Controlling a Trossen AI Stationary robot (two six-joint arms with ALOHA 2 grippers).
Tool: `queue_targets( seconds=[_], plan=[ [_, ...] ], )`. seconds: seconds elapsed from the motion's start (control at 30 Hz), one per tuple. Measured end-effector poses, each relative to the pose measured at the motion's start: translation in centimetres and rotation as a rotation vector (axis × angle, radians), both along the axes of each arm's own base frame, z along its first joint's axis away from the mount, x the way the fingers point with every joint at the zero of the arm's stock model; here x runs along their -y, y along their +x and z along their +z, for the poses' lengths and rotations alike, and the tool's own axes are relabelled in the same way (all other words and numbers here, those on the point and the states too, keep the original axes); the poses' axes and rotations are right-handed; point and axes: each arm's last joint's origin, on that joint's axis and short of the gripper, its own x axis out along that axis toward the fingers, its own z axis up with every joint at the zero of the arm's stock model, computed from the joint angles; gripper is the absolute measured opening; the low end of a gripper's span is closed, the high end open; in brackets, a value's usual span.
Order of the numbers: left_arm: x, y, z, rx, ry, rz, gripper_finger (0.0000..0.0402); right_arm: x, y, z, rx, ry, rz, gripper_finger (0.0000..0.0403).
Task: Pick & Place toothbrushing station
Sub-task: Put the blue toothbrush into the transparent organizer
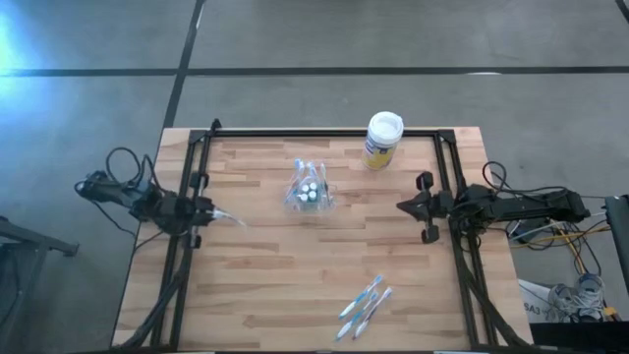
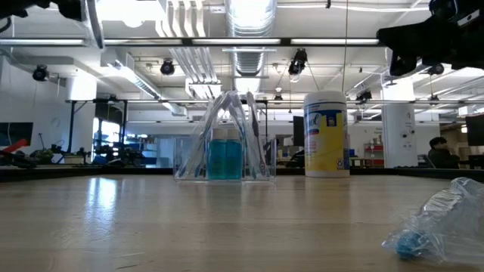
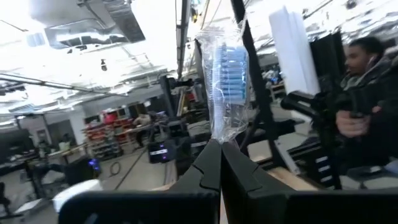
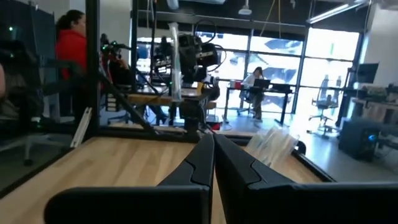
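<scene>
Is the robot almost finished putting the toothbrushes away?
Not yet. The clear holder stands mid-table with a few blue-topped things already in it. The left gripper is shut on one wrapped toothbrush at the table's left edge. Three more toothbrushes lie on the wood near the front, untouched. The right gripper waits shut and empty at the right edge.

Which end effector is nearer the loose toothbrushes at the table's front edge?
Right, clearly. The right end effector is at the right rail, well back from the loose toothbrushes; the left end effector, shut on a wrapped toothbrush, sits across the table at the left rail.
</scene>
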Motion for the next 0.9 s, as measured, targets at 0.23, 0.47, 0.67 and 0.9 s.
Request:
queue_targets(
  seconds=[0.23, 0.47, 0.67, 0.9],
  plan=[
    [0.0, 1.0, 2.3, 0.062, 0.021, 0.043, 0.0000, 0.1, -0.1, 0.4, 0.047, 0.042, -0.020, 0.0008],
    [0.3, 3.3, 6.7, 0.055, 0.134, 0.088, 0.0000, 0.1, 0.0, 0.2, 0.019, 0.085, -0.012, 0.0008],
    [-1.3, 6.7, 9.1, -0.023, 0.199, 0.206, 0.0000, 0.1, 0.0, 0.2, 0.017, 0.079, -0.012, 0.0008],
    [-6.7, 10.3, 7.7, -0.043, 0.053, 0.043, 0.0000, 0.1, 0.0, 0.2, 0.017, 0.077, -0.012, 0.0008]
  ],
)
